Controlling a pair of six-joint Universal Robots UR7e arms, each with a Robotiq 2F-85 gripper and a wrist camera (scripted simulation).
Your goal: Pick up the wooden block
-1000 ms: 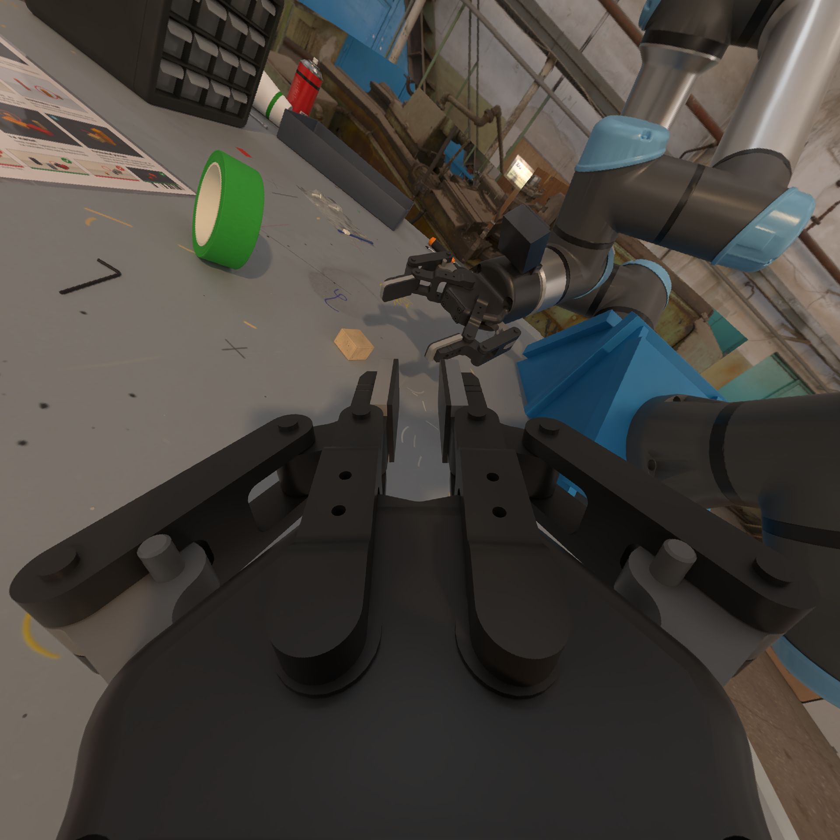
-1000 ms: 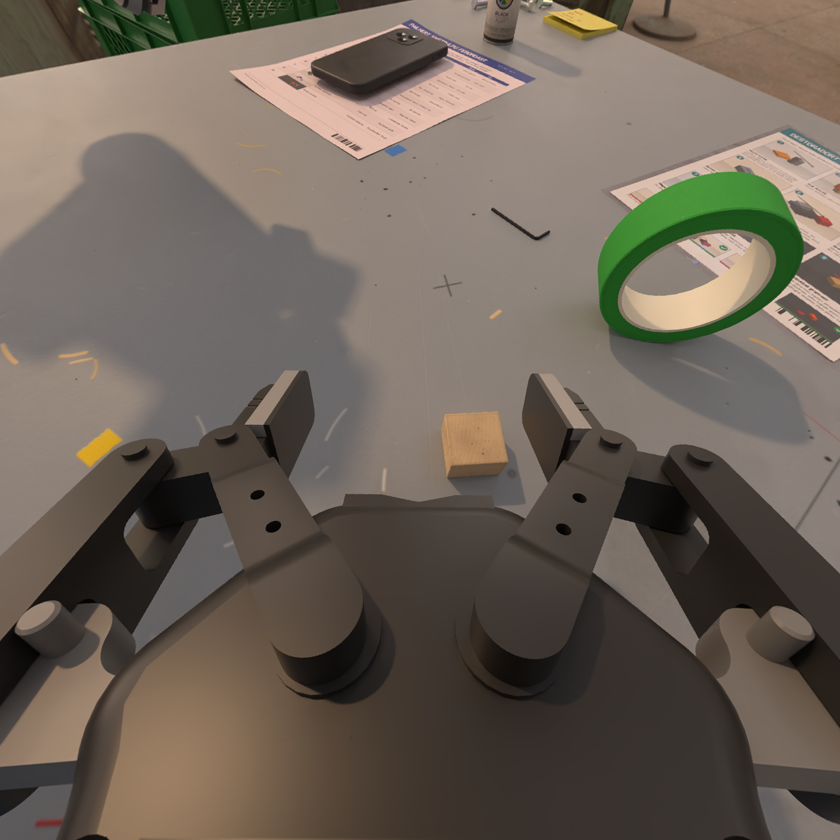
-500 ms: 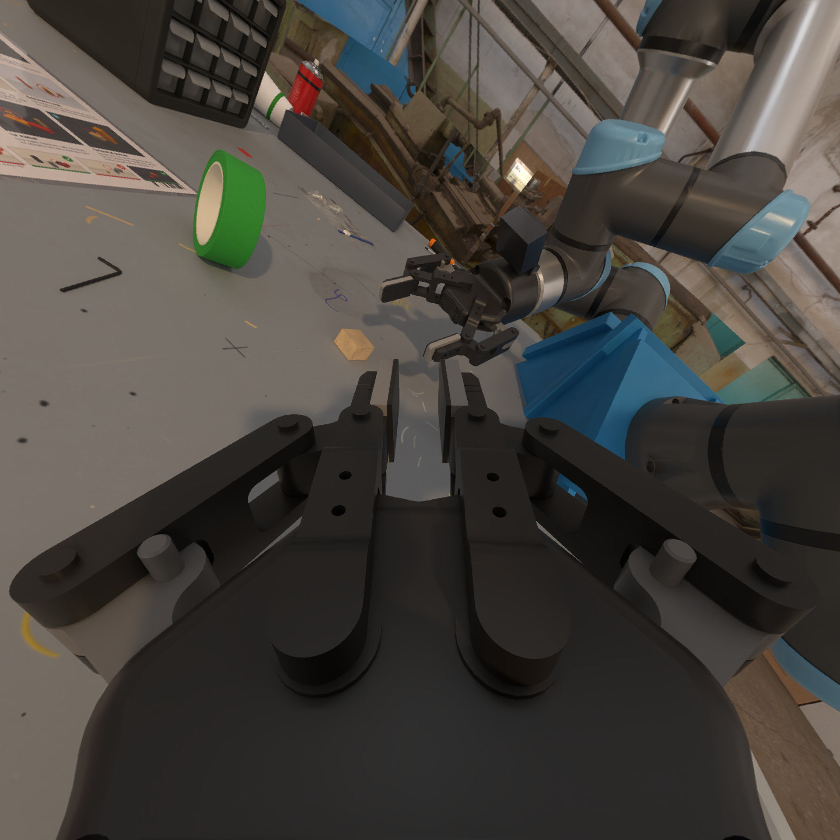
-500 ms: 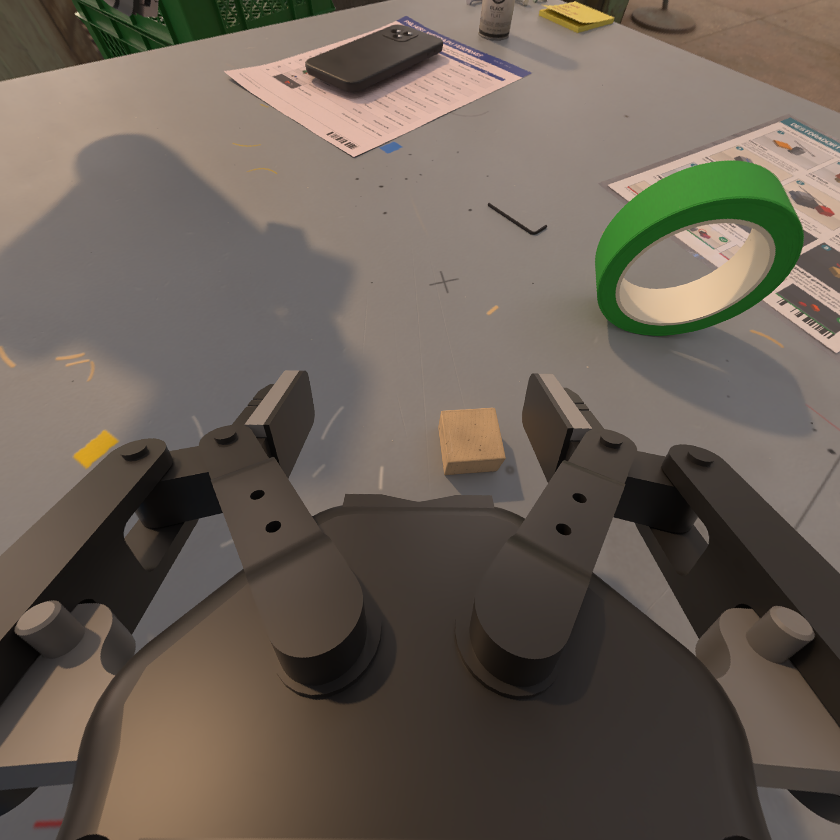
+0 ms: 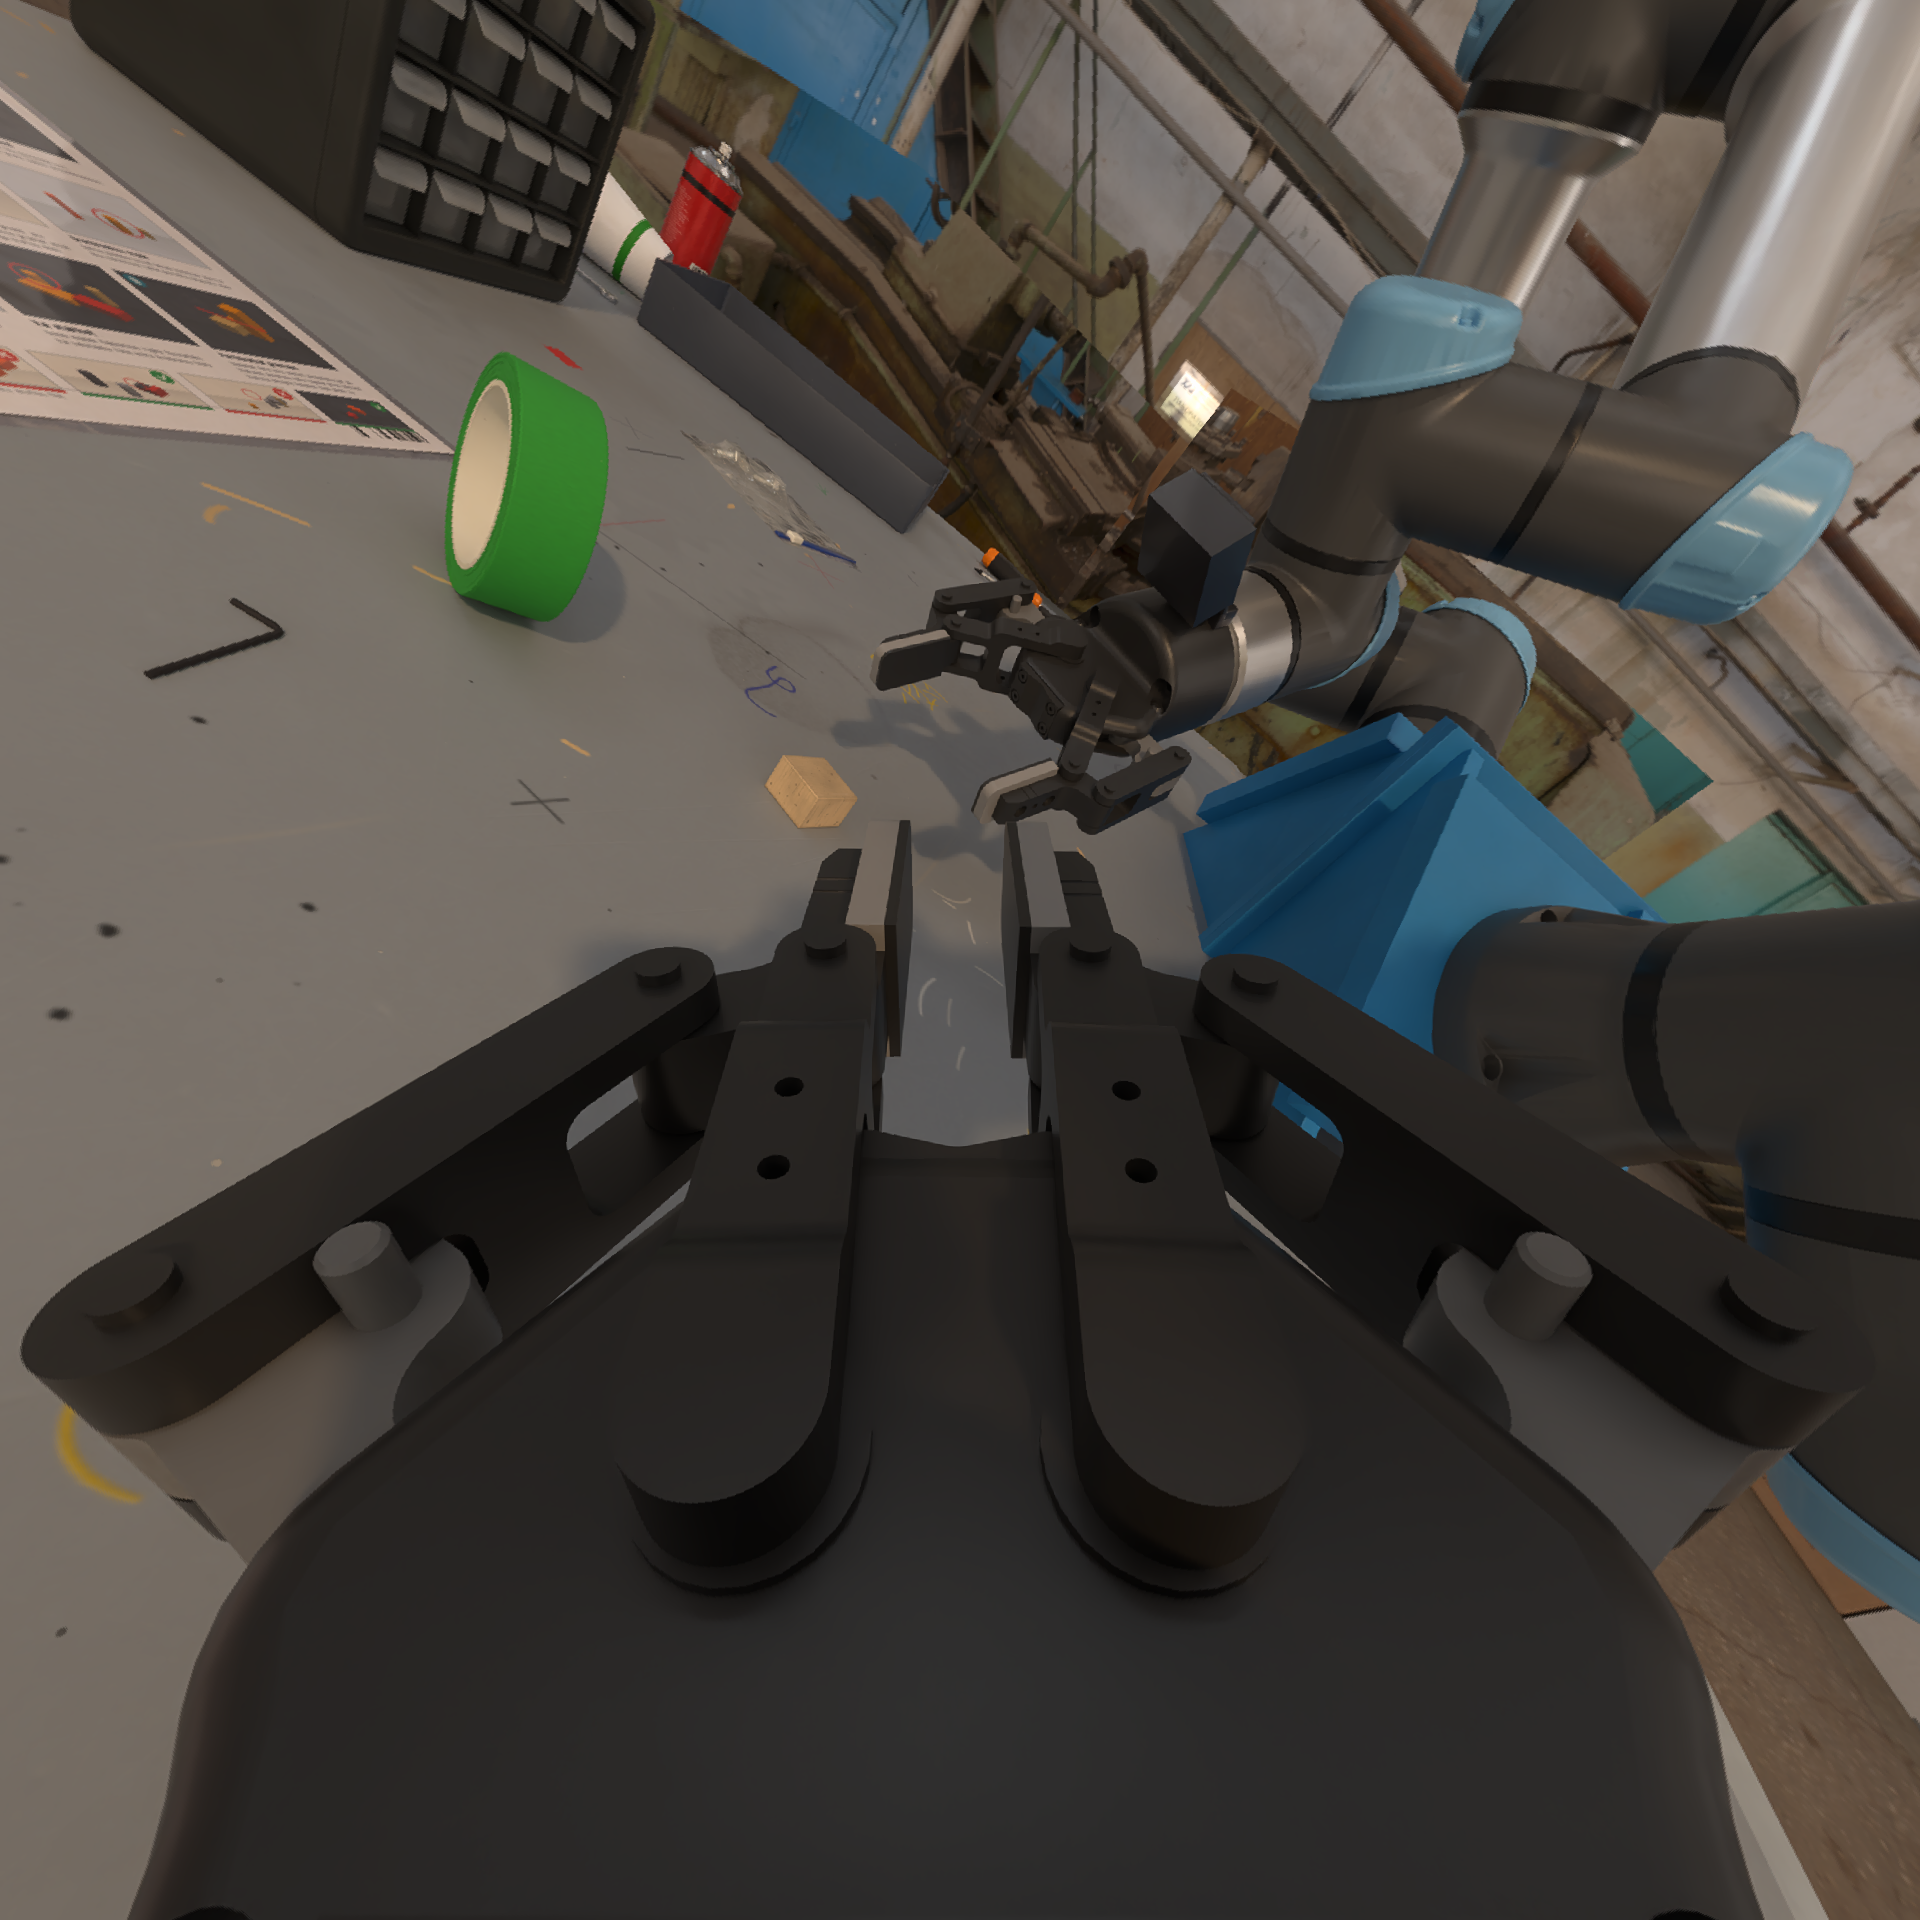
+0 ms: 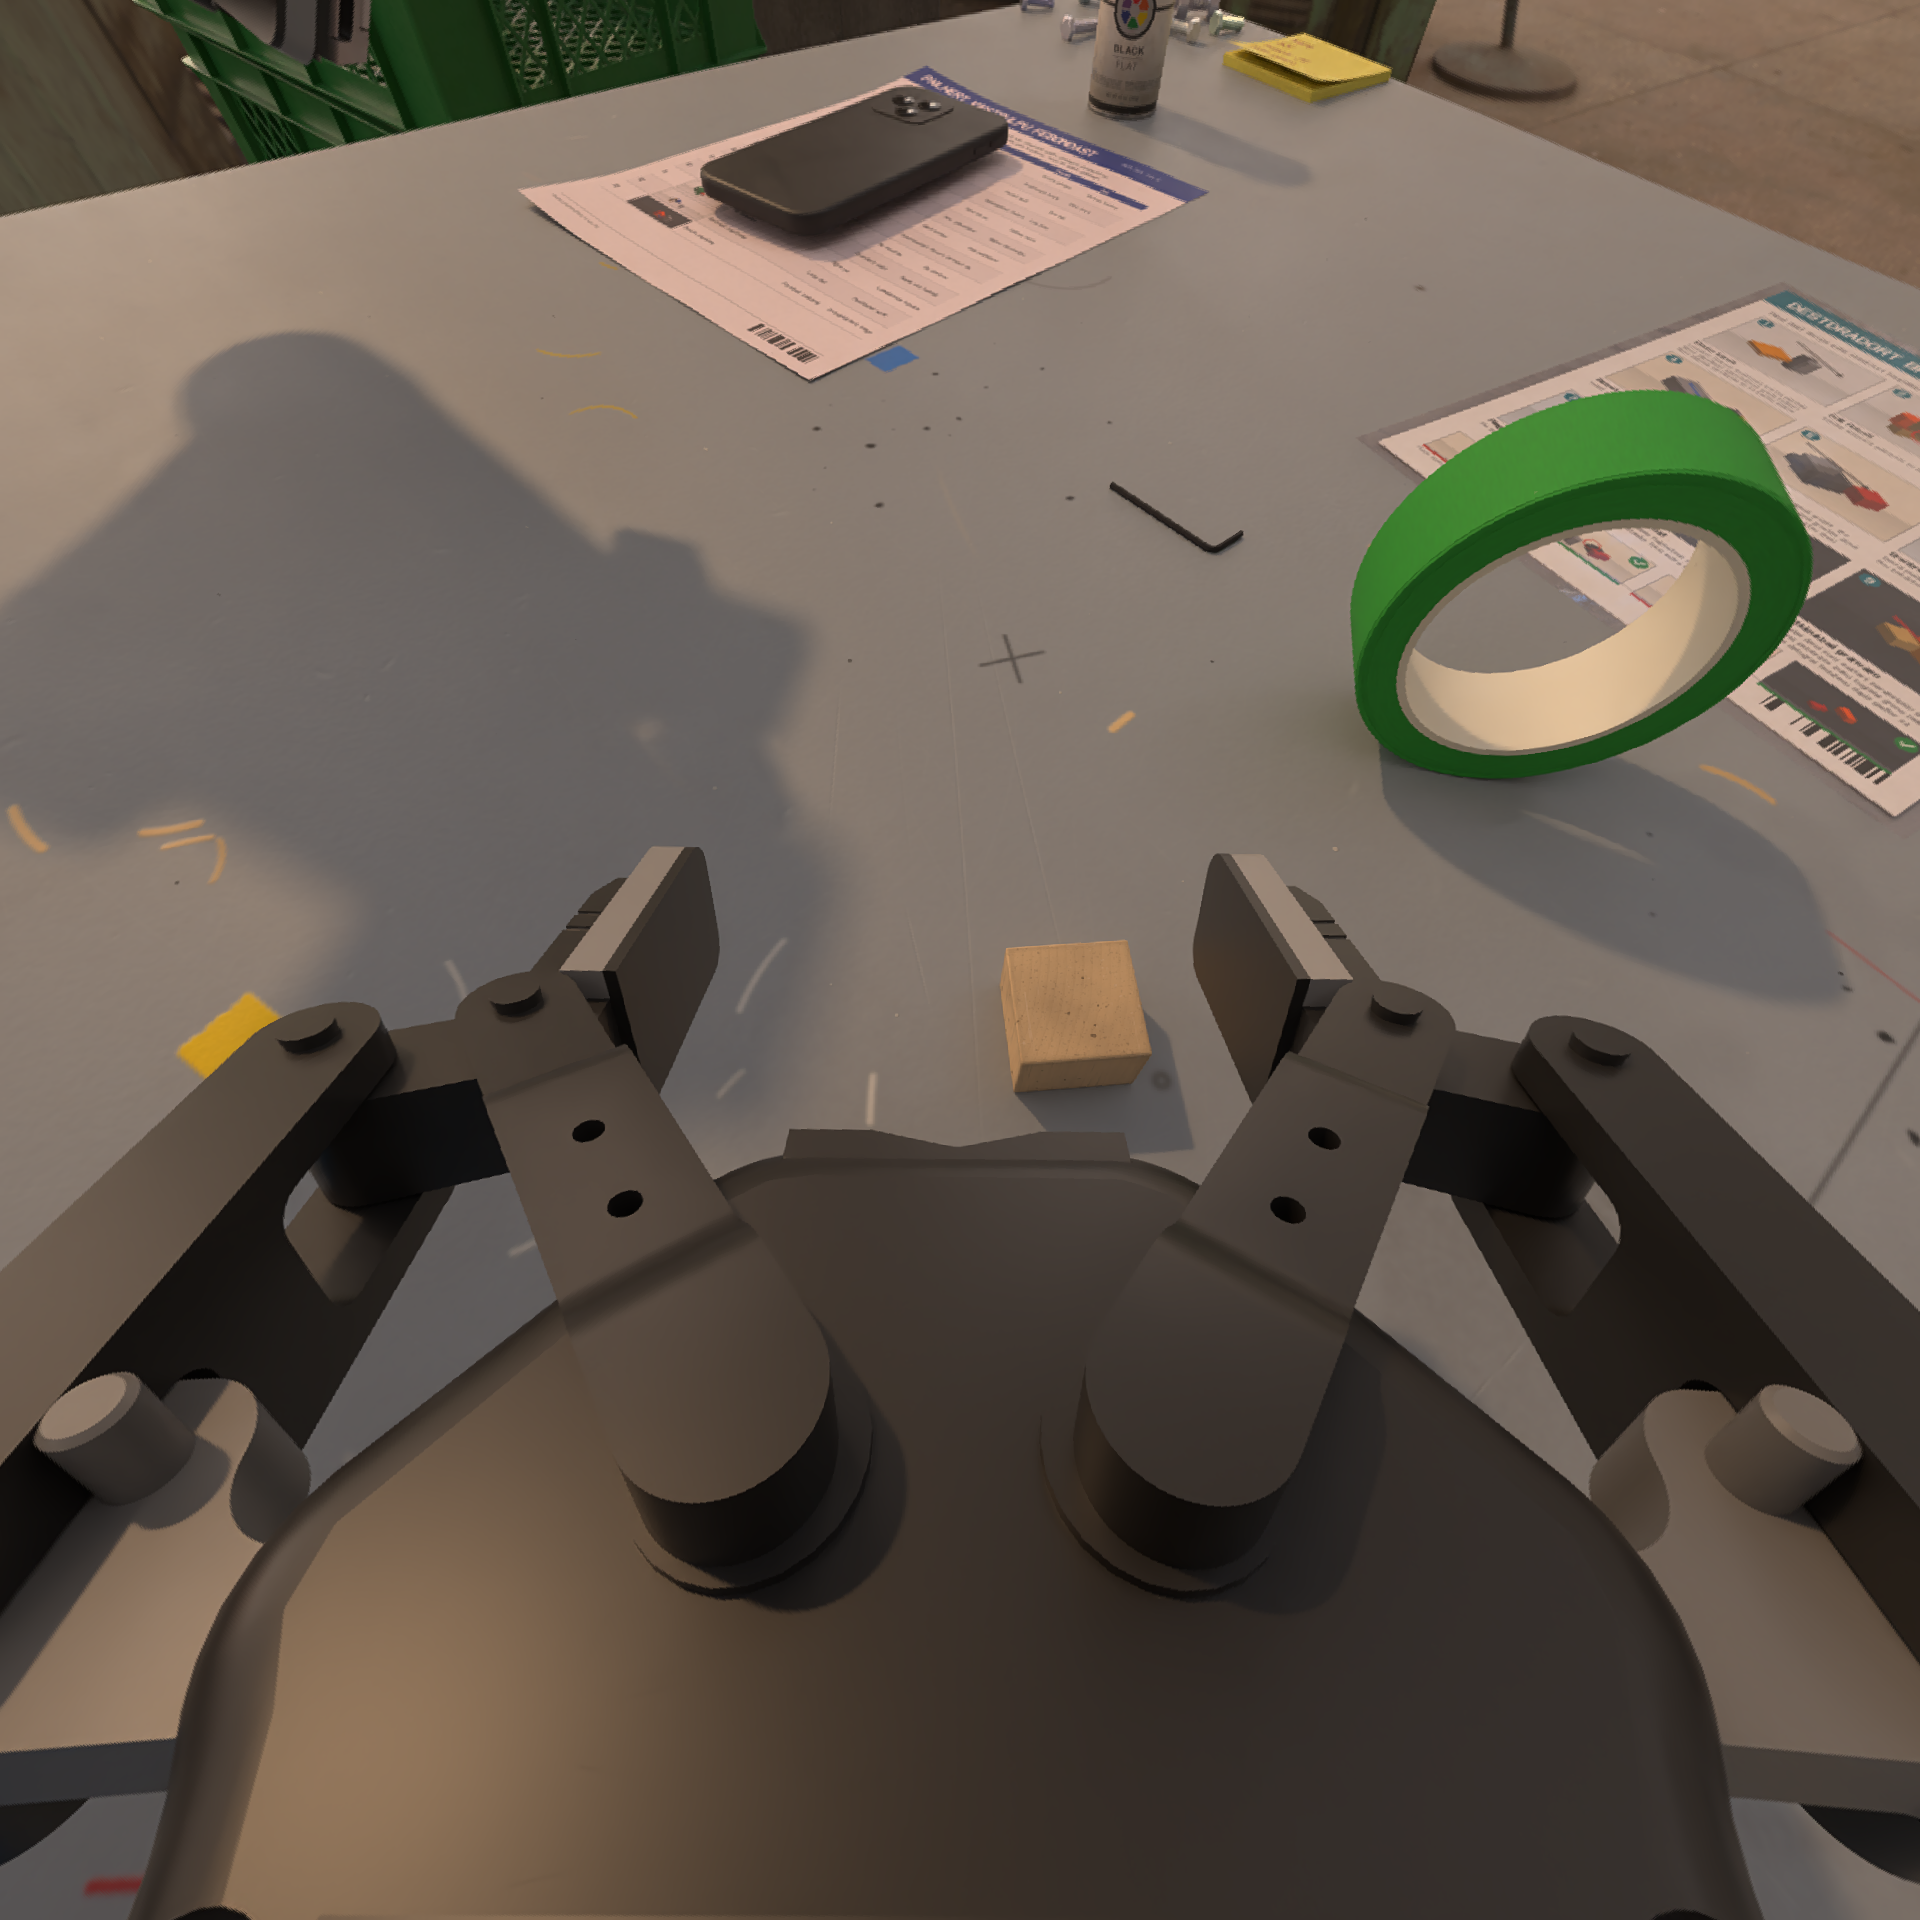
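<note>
1. Right gripper (image 6: 954, 940) spread wide, empty, low over grey table (image 6: 416, 623).
2. Wooden block (image 6: 1075, 1013) on table between its fingers, nearer the right one, untouched.
3. Left gripper (image 5: 956, 914) nearly closed, small gap, empty.
4. Green tape roll (image 6: 1579, 592) on edge, farther right.

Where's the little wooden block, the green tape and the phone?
wooden block (image 6: 1070, 1003): right wrist view, on its top face.
green tape (image 6: 1558, 468): right wrist view, on its outer band.
phone (image 6: 852, 166): right wrist view, on its dark back.

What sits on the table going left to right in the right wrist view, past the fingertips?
Black phone on its printed sheet, wooden block, black hex key, green tape roll, picture sheet at the right edge.
</note>
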